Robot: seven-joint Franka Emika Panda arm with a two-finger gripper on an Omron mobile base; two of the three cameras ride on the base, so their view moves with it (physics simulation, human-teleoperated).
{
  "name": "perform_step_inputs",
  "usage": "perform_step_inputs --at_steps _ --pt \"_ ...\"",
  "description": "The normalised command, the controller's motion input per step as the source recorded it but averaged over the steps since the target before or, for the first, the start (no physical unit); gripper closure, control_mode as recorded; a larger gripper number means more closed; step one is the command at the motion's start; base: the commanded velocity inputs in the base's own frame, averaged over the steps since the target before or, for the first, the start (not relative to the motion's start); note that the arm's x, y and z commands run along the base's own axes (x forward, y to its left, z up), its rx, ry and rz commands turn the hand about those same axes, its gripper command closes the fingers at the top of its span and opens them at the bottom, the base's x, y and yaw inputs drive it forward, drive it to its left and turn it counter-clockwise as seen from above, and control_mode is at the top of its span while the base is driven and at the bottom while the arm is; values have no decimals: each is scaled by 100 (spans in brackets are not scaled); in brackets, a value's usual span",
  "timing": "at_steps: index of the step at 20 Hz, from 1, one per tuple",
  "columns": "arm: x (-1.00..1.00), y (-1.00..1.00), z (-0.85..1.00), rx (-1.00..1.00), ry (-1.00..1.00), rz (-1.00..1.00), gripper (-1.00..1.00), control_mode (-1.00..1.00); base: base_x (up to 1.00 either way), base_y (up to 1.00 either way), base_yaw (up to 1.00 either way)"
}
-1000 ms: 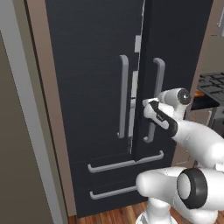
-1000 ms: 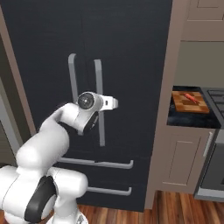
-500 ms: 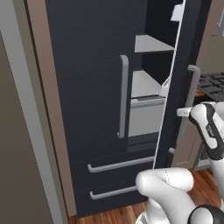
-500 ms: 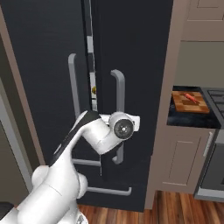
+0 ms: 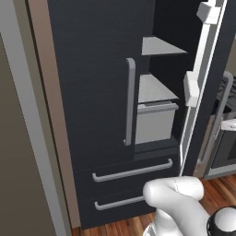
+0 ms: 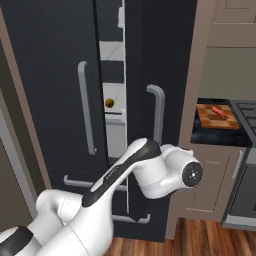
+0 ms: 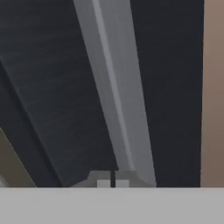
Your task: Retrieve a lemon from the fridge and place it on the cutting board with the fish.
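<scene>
1. The fridge [image 5: 92, 92] is seen with its right door [image 5: 209, 92] swung partly open and its left door shut.
2. Inside the fridge, light grey shelves [image 5: 154, 87] and a grey drawer [image 5: 154, 122] are shown through the gap in the left base view.
3. The lemon [image 6: 109, 103] is seen through the narrow gap between the fridge doors in the right base view, resting on a shelf beside the left door's handle [image 6: 86, 107].
4. The gripper [image 7: 113, 183] is shown at the bottom of the hand view with its two tips drawn together, almost touching; nothing is seen between them.
5. The right door's grey handle [image 7: 114, 87] runs slantwise up from the tips in the hand view; whether the tips touch it cannot be told.
6. The board [image 6: 216, 115] lies on a dark counter right of the fridge, well apart from the lemon.
7. The fish [image 6: 217, 110] is seen on the board as a small red piece.
8. Two lower drawers [image 5: 131, 182] of the fridge are shut.
</scene>
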Motion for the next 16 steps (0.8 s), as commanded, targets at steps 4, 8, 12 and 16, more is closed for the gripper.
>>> perform_step_inputs --at_steps 4,8,12,16 --pt "-1 -40 0 0 5 7 -100 -100 0 0 0" --pt "-38 0 0 0 2 0 -100 -100 0 0 0" --pt "-82 13 11 -12 3 -17 -100 -100 0 0 0" --pt "-100 63 14 -31 1 -26 -100 -100 0 0 0"
